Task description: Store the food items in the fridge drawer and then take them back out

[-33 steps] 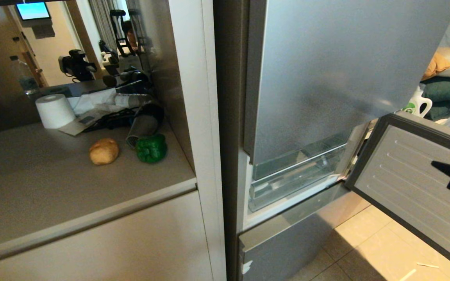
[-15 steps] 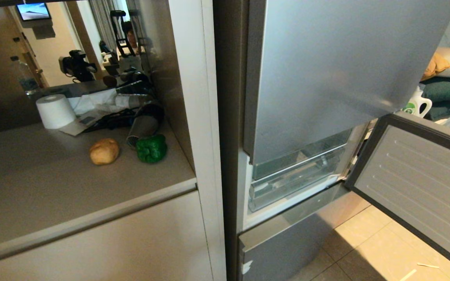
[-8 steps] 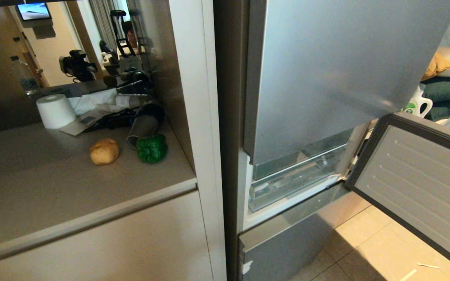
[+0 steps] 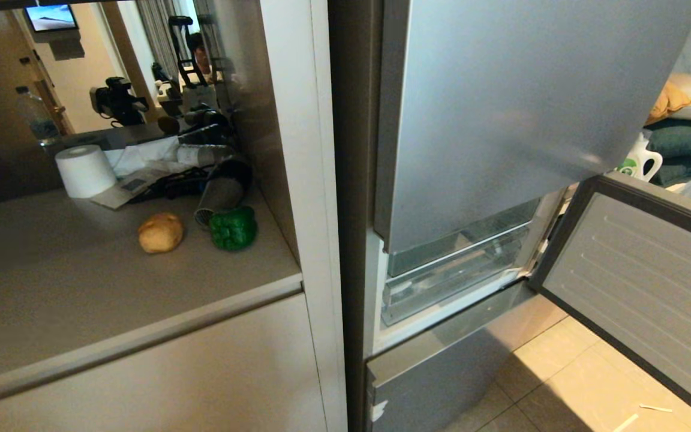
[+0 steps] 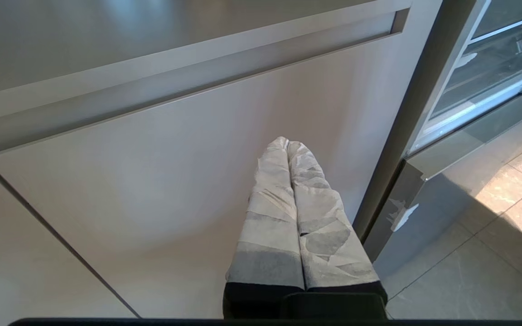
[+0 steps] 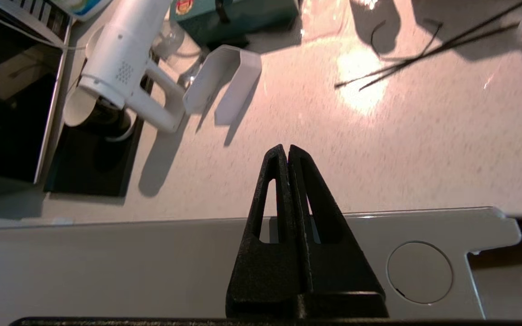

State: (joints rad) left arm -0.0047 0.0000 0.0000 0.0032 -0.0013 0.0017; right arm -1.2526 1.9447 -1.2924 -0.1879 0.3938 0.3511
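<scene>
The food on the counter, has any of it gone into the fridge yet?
Not yet. Done: the fridge door stands open. The green pepper and the potato lie on the counter; the fridge drawer looks pushed in and empty. Neither end effector holds anything. Left: storing both, then retrieving them.

Glossy pepper (image 4: 233, 228), clear-plastic drawer (image 4: 450, 277)
</scene>
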